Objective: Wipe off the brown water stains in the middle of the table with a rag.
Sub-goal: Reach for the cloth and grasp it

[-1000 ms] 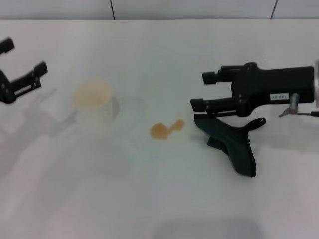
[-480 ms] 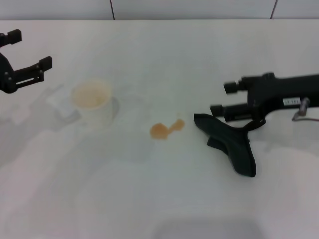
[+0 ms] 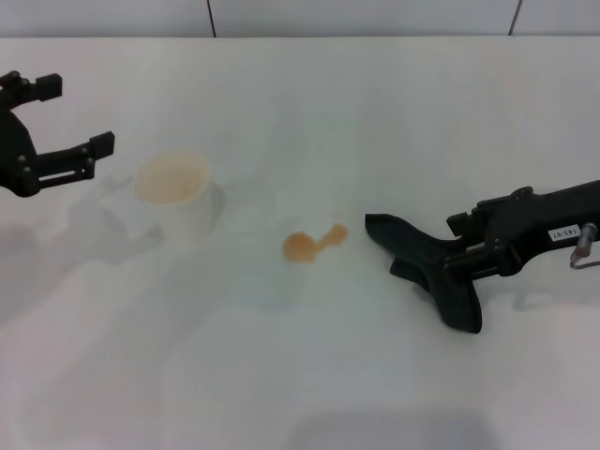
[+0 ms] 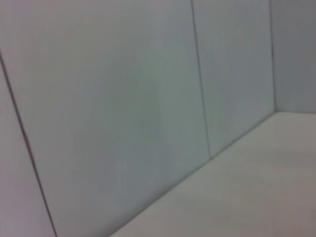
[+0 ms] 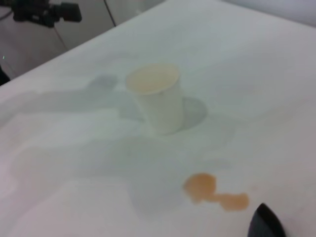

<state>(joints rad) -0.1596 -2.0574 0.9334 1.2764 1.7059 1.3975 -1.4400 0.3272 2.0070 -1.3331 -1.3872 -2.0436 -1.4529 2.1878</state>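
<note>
Rag (image 3: 439, 272) lies flat on surface (image 3: 309, 375), just right of brown water stains (image 3: 313, 243). Right gripper (image 3: 457, 246) has dropped toward rag's mid, still above it, fingers apart, not gripping yet; grasp seems imminent. Left gripper (image 3: 70, 120), fingers open, has drifted toward cup (image 3: 173, 191).

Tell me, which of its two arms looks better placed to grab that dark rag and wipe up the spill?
Probably the right. The right gripper is above the rag, which lies just right of the brown water stains. The left gripper hangs open at the table's far left, beyond the white cup.
</note>
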